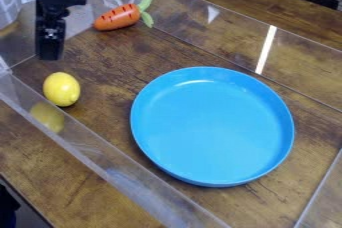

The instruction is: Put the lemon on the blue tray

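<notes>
The lemon (60,89) sits loose on the wooden surface (120,57), close to a clear wall (80,152), well apart from the blue tray (213,125), which lies empty. The gripper (50,44) hangs just above the fruit, jaws spread wide and holding nothing (presumably lining up a grasp). A carrot (118,17) lies behind.

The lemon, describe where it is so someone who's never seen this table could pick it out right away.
Start at the big round blue tray in the middle of the wooden table, then look to its left, near the clear wall. The lemon lies there alone, below the dark end effector. It is small, smooth and plain yellow, unlike the orange carrot with green leaves farther back.
</notes>
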`<state>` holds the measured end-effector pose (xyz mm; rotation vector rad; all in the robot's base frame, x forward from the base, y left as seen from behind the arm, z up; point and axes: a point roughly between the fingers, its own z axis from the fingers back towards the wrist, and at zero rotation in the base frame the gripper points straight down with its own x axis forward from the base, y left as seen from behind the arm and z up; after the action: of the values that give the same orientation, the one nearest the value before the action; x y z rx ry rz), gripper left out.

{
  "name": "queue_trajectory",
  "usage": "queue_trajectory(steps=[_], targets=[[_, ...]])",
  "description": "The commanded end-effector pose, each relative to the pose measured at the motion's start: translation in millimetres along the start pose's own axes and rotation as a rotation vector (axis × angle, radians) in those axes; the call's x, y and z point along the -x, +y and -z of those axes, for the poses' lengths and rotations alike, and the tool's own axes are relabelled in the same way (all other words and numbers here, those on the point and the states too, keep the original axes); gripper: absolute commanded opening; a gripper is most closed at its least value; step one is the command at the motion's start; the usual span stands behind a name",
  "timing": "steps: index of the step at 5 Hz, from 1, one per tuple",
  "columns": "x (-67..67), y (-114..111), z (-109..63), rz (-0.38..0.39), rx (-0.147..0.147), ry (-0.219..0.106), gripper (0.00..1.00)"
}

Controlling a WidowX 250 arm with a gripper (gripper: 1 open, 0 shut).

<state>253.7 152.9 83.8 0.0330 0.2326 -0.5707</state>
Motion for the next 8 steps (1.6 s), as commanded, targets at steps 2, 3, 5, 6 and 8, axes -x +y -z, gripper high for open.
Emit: queue_trajectory(steps=[2,3,5,6,8], targets=[[-23.1,-0.6,0.3,0.030,-0.063,-0.043,1.00],[-24.0,0.0,16.0,0.041,-0.071,-0.039,1.00],[-28.3,-1.4,20.4,0.037,-0.065,-0.041,1.00],[-30.3,-3.3,8.4,0.035,-0.058,-0.050,1.00],[-39.8,9.0,17.4,0.085,-0.048,-0.077,1.00]])
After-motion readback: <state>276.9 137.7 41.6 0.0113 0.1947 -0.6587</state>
